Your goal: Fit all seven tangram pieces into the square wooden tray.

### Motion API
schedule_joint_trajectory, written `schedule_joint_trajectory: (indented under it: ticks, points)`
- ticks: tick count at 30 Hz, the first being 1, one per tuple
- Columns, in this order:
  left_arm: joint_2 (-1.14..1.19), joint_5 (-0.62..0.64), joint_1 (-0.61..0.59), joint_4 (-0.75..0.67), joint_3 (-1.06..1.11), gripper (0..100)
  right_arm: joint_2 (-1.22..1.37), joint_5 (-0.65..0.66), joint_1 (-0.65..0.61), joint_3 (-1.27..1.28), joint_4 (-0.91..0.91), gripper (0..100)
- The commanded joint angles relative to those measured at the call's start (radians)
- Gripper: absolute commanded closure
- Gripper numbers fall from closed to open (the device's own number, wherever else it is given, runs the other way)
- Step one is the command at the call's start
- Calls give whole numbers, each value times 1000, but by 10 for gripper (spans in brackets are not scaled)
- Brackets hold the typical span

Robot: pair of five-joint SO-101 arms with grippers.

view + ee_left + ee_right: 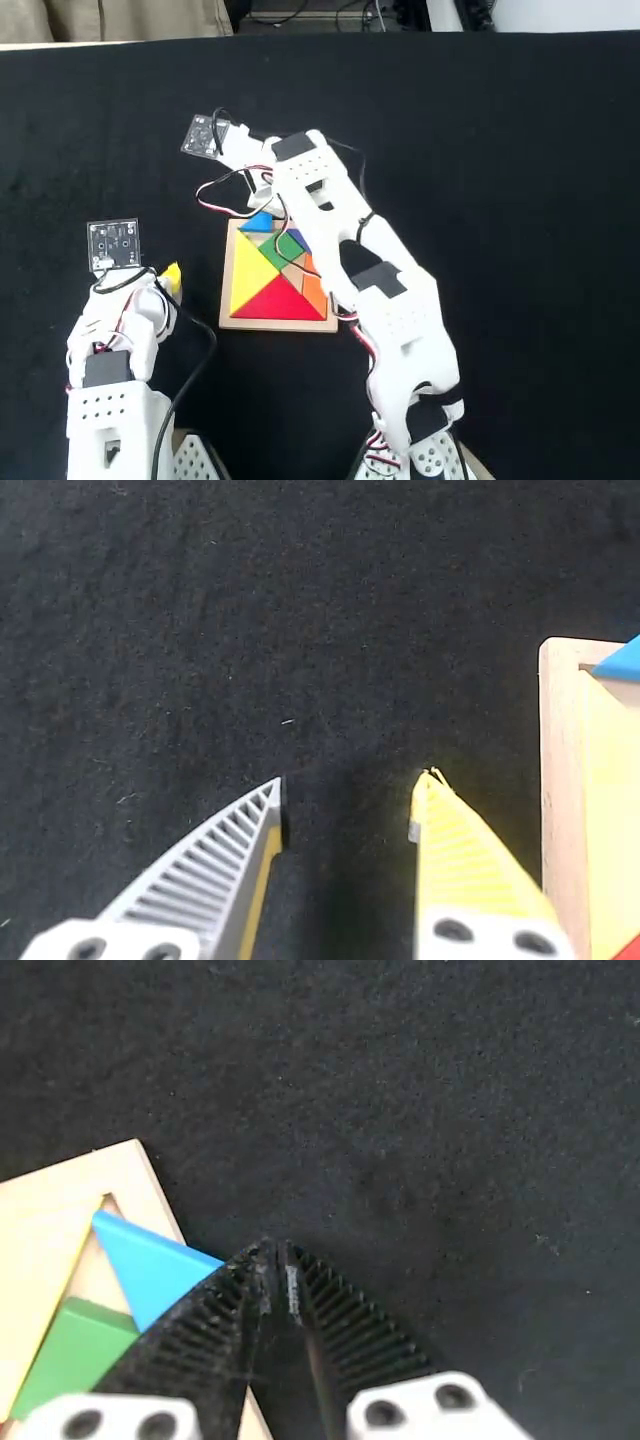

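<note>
Tray (227,290): on the counter (520,150) between the arms, coloured pieces (258,275) inside.
Right jaws: pressed together at the tray's far corner, seemingly touching the blue piece (150,1265).
Left jaws: spread over bare counter beside tray.
Counter: black; beige cloth (120,18) behind.

A: How much of the tray (227,285) shows?
B: The side beneath the right arm (330,215) is covered; what lies there is hidden.
A: And the blue triangle (150,1265)?
B: One corner sits under the closed tips of the right gripper (277,1257) — touching or not, I can't tell.
</note>
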Motion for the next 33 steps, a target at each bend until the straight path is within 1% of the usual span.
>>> schedule_joint_trajectory:
  ticks: [1,10,14,21,28,33]
  points:
    - [-11,2,-2,-15,-39,788,-12,0,3,-54,51,988]
    - [-11,0,-2,-15,-39,788,-18,0,-8,-54,160,988]
    - [-11,0,-2,-15,-39,788,-18,0,-14,-56,166,988]
    - [-11,0,-2,-15,-39,788,-45,-8,-11,-101,118,988]
    - [-11,0,-2,-15,-39,788,-41,-9,-103,-90,126,988]
    - [-11,0,-2,-15,-39,788,-39,-11,-130,-56,141,988]
